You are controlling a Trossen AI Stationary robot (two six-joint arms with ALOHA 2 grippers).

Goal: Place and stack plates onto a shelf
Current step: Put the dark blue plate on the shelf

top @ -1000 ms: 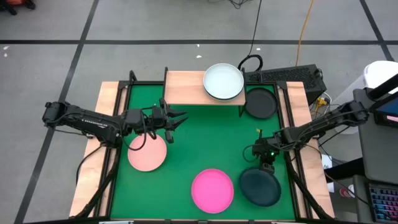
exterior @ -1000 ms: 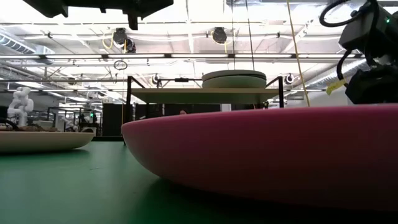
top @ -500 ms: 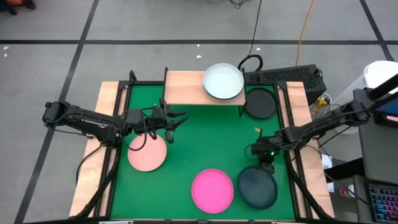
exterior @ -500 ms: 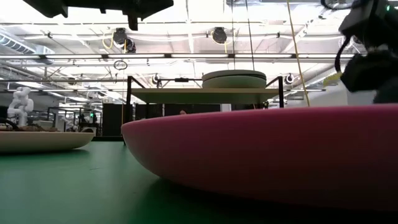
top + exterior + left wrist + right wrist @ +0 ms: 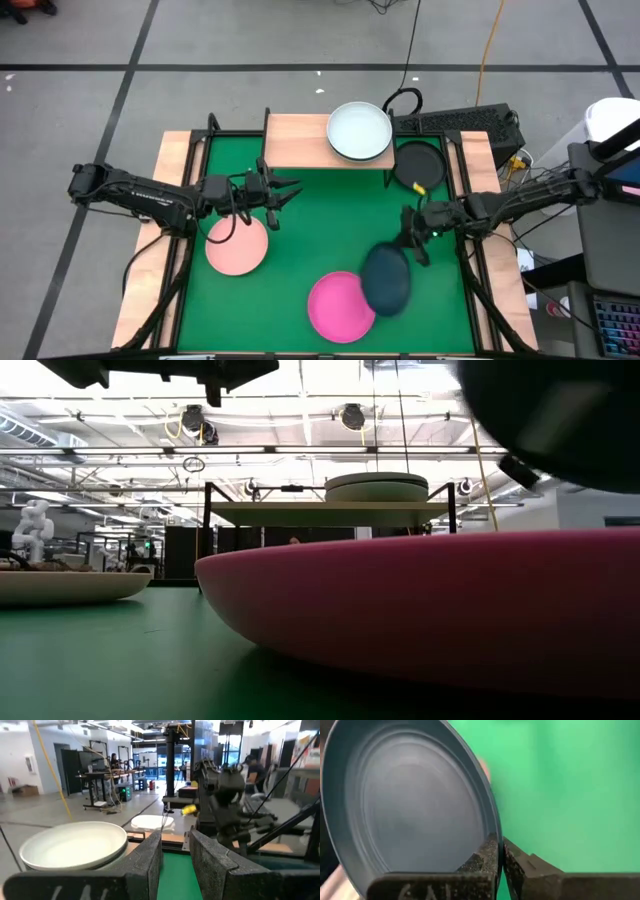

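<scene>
My right gripper [image 5: 409,249] is shut on a dark grey plate [image 5: 385,278], held above the green mat beside the magenta plate [image 5: 340,306]. The low view shows the dark plate [image 5: 560,415] high at the right. My left gripper [image 5: 286,190] hovers open over the mat, just beyond the pale pink plate [image 5: 237,244]. A whitish plate [image 5: 360,131] rests flat on the light-wood shelf [image 5: 300,141]. A black plate [image 5: 417,165] lies right of the shelf. The left wrist view shows the whitish plate [image 5: 75,845]. My right gripper pinches the dark plate's rim [image 5: 493,827], one finger on the hollow side and one on the underside. The fingers come from the table's right, slanting down. The plate is lifted clear and tilted steeply, its hollow side [image 5: 415,805] facing the wrist camera.
The magenta plate [image 5: 430,620] lies flat near the near edge, partly under the raised dark plate in the high view. The pink plate [image 5: 60,585] lies flat at left. Black frame posts [image 5: 212,125] stand at the far corners. Bare green mat [image 5: 330,215] lies in the middle.
My right gripper has risen and moved toward the table's left, carrying the dark plate. The plate has come off the mat near the right near corner, tipped from flat to steeply tilted, and now hangs beside the magenta plate.
</scene>
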